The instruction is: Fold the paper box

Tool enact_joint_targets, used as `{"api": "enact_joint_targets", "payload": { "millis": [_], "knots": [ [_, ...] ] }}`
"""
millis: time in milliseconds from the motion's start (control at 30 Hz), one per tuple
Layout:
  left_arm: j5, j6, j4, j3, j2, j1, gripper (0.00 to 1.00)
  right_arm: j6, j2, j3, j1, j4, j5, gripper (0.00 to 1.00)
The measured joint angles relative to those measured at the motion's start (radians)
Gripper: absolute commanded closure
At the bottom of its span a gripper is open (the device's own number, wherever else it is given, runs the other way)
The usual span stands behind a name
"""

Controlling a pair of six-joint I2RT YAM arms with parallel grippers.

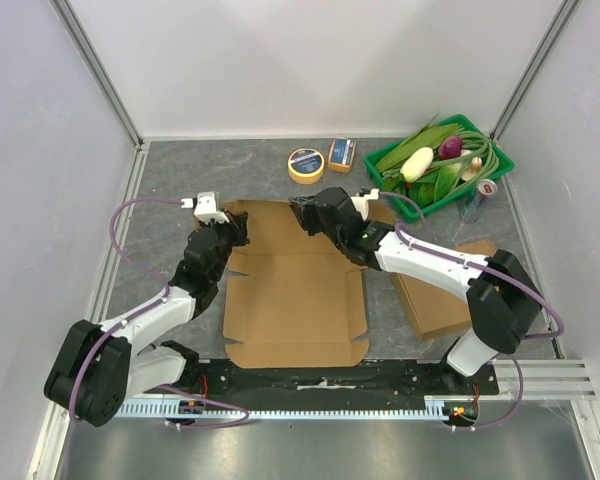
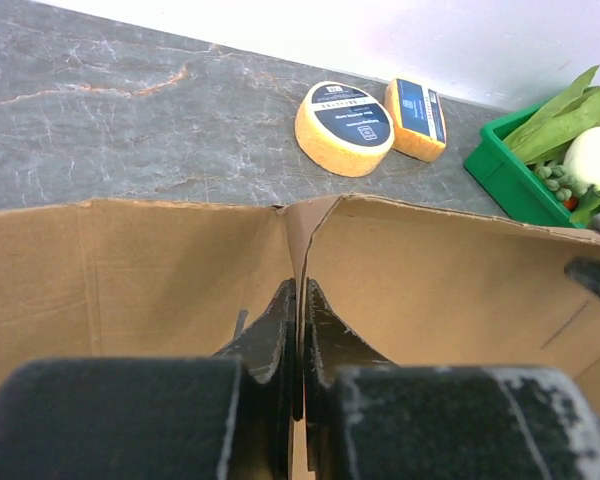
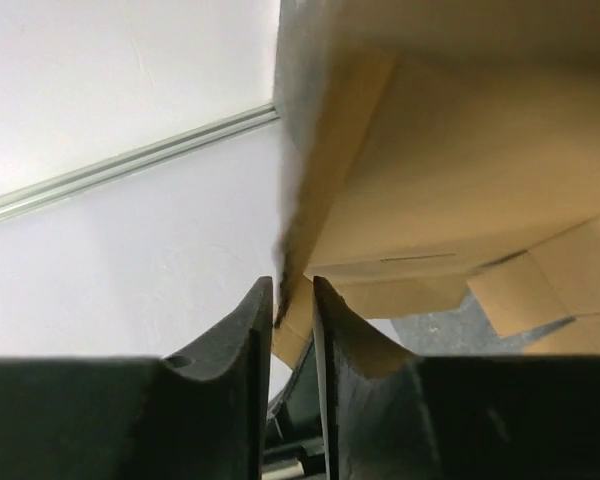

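Left gripper (image 2: 298, 300) and right gripper (image 3: 292, 292) each clamp a raised flap of the paper box (image 1: 295, 300).

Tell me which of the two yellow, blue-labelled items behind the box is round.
The left one is the round disc, just beyond the paper box. Its neighbour to the right is a rectangular block.

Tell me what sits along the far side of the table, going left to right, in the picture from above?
First the round yellow disc → the yellow block → the green basket full of vegetables.
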Motion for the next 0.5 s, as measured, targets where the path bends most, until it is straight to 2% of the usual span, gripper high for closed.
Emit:
{"api": "enact_joint_targets", "payload": {
  "millis": [33,67,167,267,367,433,500],
  "knots": [
    [0.000,-0.008,0.002,-0.010,-0.009,0.000,0.81,0.015,0.010,0.000,0.001,0.014,0.002,0.83],
    [0.000,-0.016,0.003,-0.018,-0.017,0.000,0.62,0.024,0.016,0.000,0.003,0.029,0.002,0.91],
    [0.006,-0.069,-0.040,-0.040,-0.079,0.000,0.35,0.039,0.026,-0.020,0.008,0.076,-0.002,1.00],
    [0.031,-0.146,-0.196,-0.037,-0.216,0.000,0.24,0.023,0.022,-0.100,0.012,0.170,-0.011,1.00],
    [0.076,-0.208,-0.401,-0.009,-0.405,0.018,0.24,-0.025,0.001,-0.217,0.013,0.325,-0.027,1.00],
    [0.126,-0.238,-0.547,0.039,-0.512,0.069,0.23,-0.076,-0.027,-0.290,0.011,0.426,-0.048,1.00],
    [0.168,-0.257,-0.664,0.091,-0.579,0.158,0.15,-0.122,-0.053,-0.372,0.010,0.533,-0.069,1.00]
  ]
}}
